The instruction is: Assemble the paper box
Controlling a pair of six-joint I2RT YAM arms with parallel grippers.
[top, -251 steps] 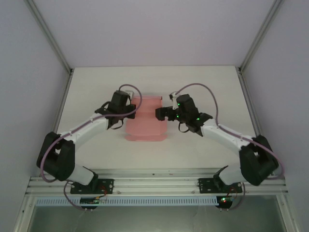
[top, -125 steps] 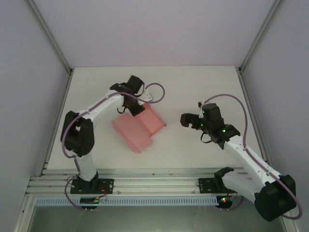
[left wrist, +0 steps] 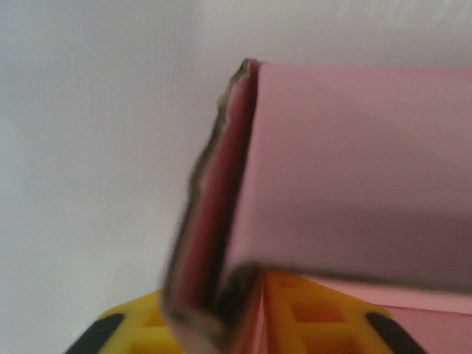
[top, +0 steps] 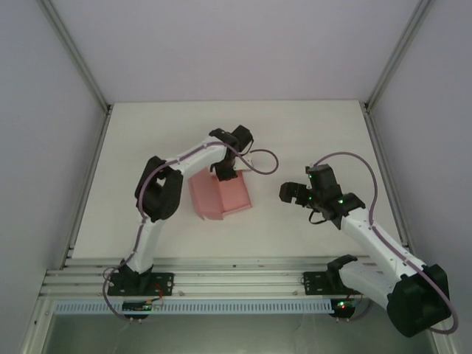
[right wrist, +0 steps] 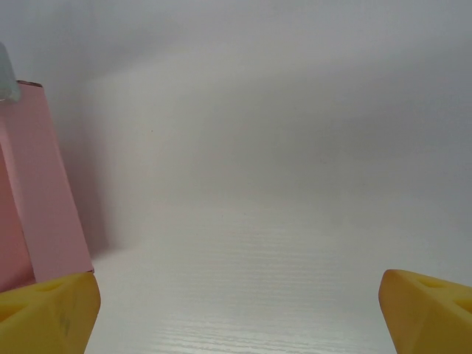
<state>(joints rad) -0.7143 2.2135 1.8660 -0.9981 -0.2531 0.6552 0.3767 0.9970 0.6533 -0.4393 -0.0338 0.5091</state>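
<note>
The pink paper box (top: 219, 198) lies partly folded on the white table, one panel raised. My left gripper (top: 224, 174) is at its far edge. In the left wrist view its yellow fingers (left wrist: 324, 318) sit on both sides of a blurred upright card wall (left wrist: 221, 221), shut on it. My right gripper (top: 288, 193) hovers to the right of the box, apart from it. Its yellow fingertips (right wrist: 46, 310) stand wide open over bare table, and the pink box (right wrist: 40, 199) shows at the left edge of that view.
The white table (top: 310, 133) is bounded by aluminium frame posts (top: 81, 66) and grey side walls. An aluminium rail (top: 236, 280) carrying both arm bases runs along the near edge. Purple cables loop off both wrists.
The right gripper drew back to the right of the box. The left arm swung right with the box, which turned and folded further.
</note>
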